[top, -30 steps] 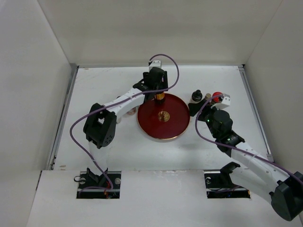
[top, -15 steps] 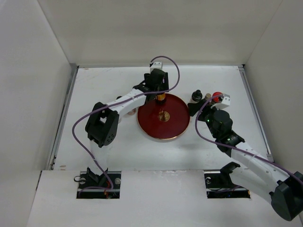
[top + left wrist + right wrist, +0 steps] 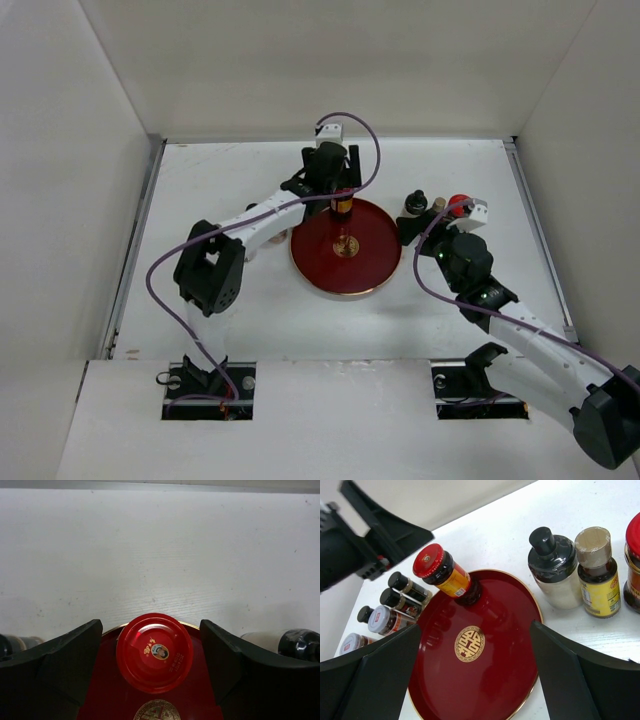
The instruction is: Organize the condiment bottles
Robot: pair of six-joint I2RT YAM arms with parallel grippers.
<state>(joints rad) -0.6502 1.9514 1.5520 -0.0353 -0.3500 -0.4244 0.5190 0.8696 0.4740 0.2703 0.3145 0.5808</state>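
Left pincer (image 3: pixel 150 630) has widened since a second ago; its fingers now sit spread either side of the red-capped jar (image 3: pixel 154 652), not touching it. The jar stands at the far rim of the tray (image 3: pixel 510 630) and is its only content. Right pincer (image 3: pixel 475 627) is spread wide and empty. Jar judged glass: rigid, smooth, breakable, some weight, so grip across the cap or neck.
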